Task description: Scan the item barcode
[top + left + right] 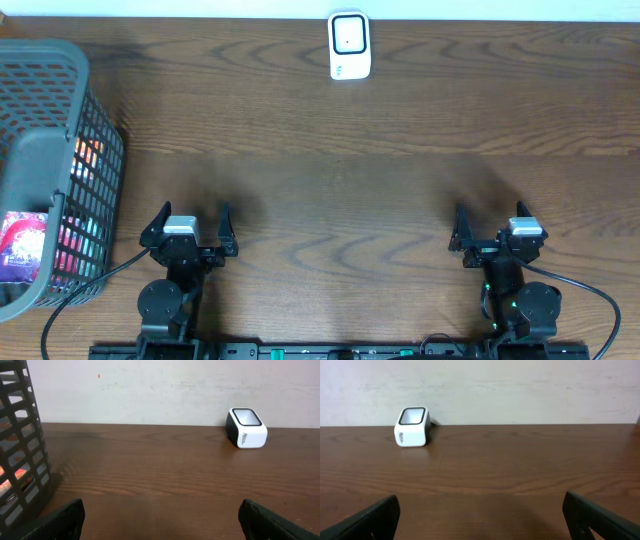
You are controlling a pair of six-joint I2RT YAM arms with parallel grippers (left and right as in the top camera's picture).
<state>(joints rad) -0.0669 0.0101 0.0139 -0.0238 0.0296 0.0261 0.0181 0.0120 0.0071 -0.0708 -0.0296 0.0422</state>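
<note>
Nothing of the scan is done yet, as far as I can tell. Both of my pincers are spread wide and pinch nothing. My left gripper [192, 224] sits near the front edge of the dark brown wood-grain worktop [330, 180], towards its left side. My right gripper [492, 230] sits near the same edge towards the right, well apart from the left one.

The small white box-shaped scanner with the black-framed window [349, 45] stands alone at the middle of the far edge, well away from both grippers. From my left wrist it shows ahead and to the right [246, 429], and from my right wrist ahead and to the left [411, 426], with bare wood between.

The goods to scan are in the grey plastic mesh basket [95, 150] at the left edge of the worktop, just beside my left gripper. Bright wrappers glow through its wall, and one pink and purple packet [22, 245] lies near its front corner. I cannot read any barcode from here.

So I judge everything is left: reach into the basket, take one item, carry it to the scanner, and turn its code to the window.
</note>
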